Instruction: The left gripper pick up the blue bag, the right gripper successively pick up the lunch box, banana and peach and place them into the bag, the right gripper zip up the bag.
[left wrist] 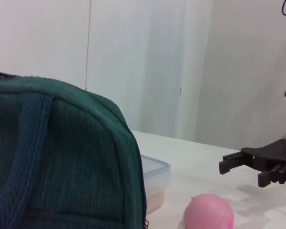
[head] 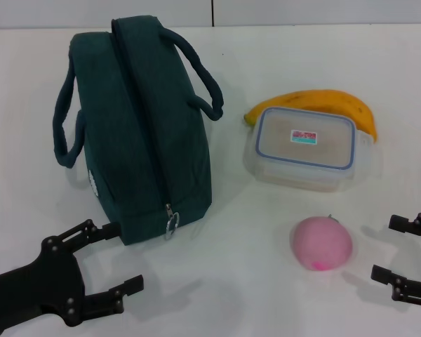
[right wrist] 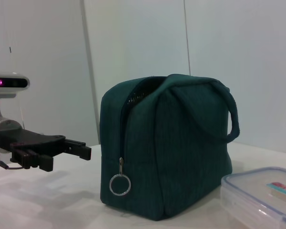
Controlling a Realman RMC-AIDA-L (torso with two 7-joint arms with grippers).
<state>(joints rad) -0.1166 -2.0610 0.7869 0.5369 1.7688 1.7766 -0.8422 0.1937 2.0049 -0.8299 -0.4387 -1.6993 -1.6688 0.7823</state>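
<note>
The dark teal bag (head: 137,133) stands upright on the white surface (head: 28,84), its zipper running along the top and its ring pull (head: 170,226) hanging at the near end; what it holds cannot be seen. The clear lunch box (head: 305,147) with a blue-edged lid sits closed to the bag's right, its contents unclear, with the banana (head: 323,104) touching its far side. The pink peach (head: 321,243) lies nearer, apart from the box. The left gripper (head: 105,263) rests low with fingers spread apart, just in front of the bag's near end. The right gripper (head: 400,249) is also spread apart, just to the right of the peach.
</note>
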